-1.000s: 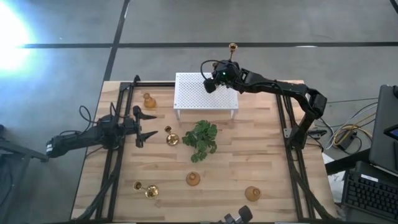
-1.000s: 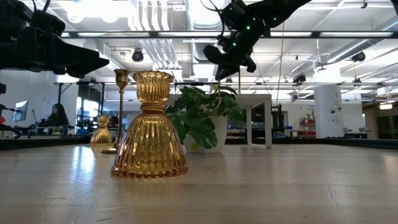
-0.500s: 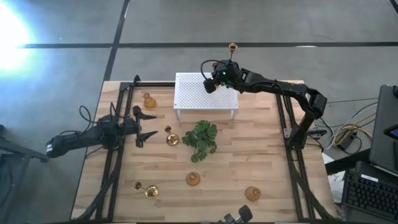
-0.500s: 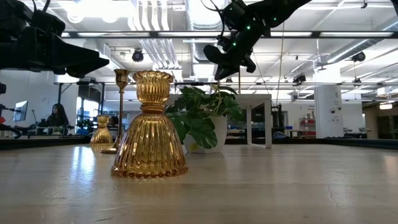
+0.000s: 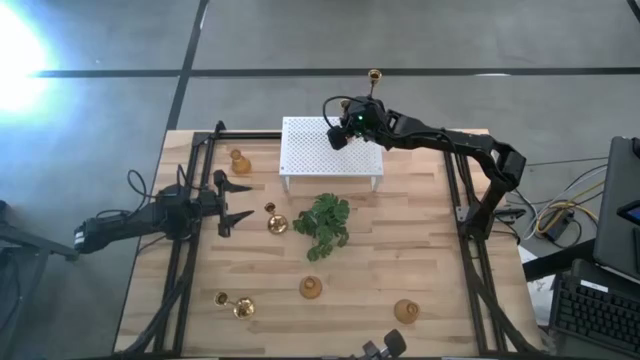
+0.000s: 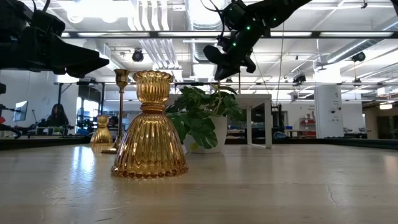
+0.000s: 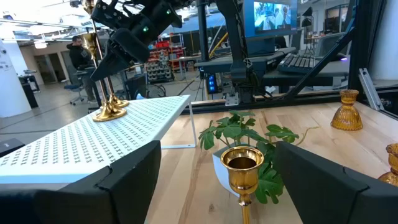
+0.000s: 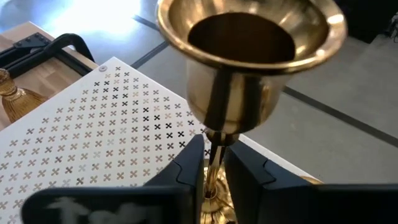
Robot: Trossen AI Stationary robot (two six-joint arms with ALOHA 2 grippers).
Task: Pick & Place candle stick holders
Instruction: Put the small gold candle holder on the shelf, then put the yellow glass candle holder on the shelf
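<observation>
The right gripper (image 8: 211, 171) pinched the thin stem of a tall shiny brass candle stick holder (image 8: 249, 56), its base on the white perforated stand (image 5: 330, 150). Opening fully before lifting straight up seemed wise. The left gripper (image 5: 238, 202) waited, spread wide.

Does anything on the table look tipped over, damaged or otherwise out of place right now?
No, the candle stick holders stand upright, including the tall holder on the white perforated stand, with the right gripper around its stem. The plant looks fine.
</observation>
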